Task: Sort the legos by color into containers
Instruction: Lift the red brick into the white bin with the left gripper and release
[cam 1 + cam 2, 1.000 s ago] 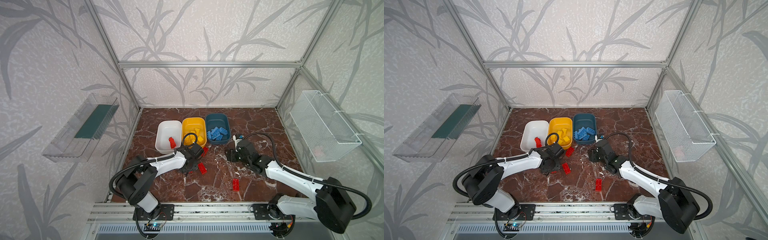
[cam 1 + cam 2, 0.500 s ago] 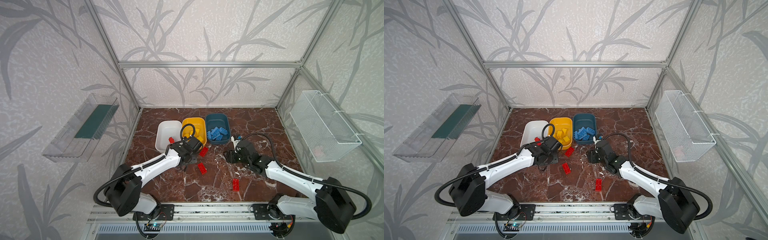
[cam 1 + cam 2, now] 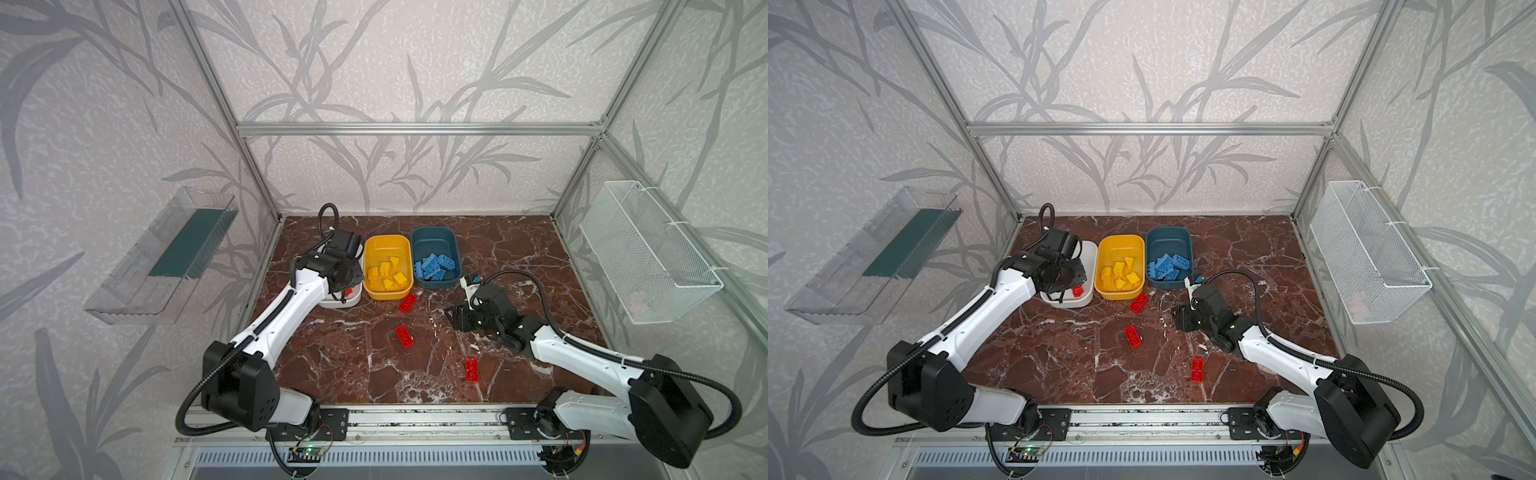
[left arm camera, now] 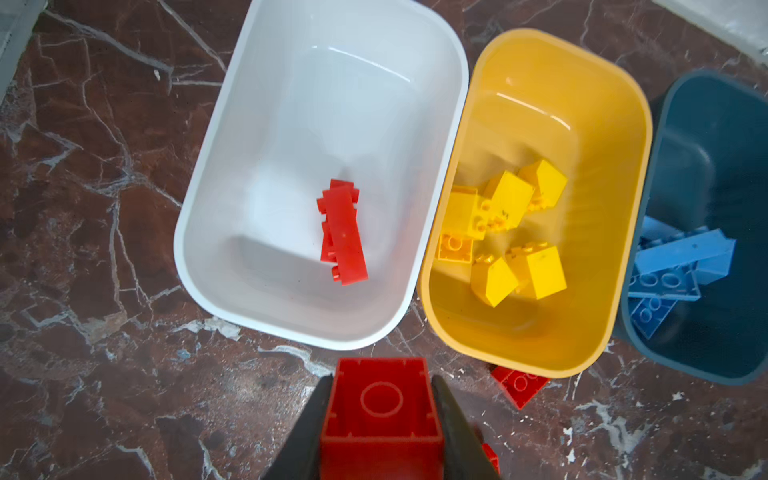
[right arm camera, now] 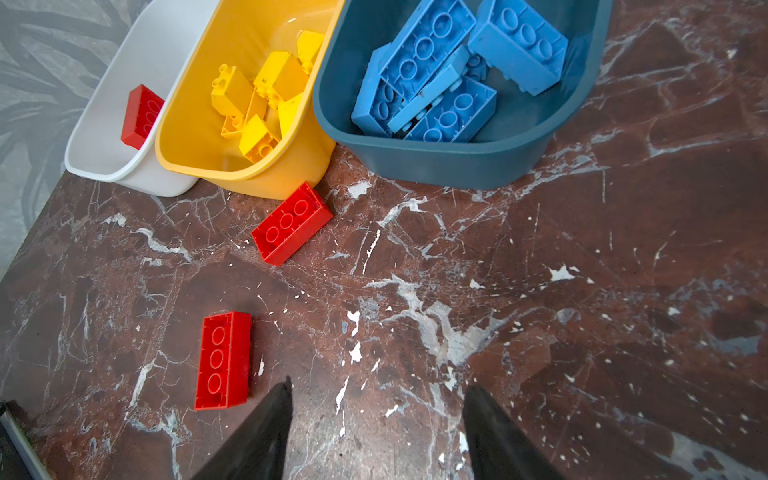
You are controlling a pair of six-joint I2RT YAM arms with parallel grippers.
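Marble tabletop [image 4: 83, 208]: red brick [image 4: 381, 411] clamped between left jaws, near white tub [image 4: 270, 124].

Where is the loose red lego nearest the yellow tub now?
In both top views the red lego lies on the tabletop just in front of the yellow tub, near the gap between it and the teal tub.

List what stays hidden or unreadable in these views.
White tub: mostly covered by the left arm in both top views.
Held red brick: cut off by the left wrist view's bottom edge.
Red bricks in that tub: overlapping in the left wrist view, count unclear.
Wire mesh basket: pinkish contents too small in a top view.
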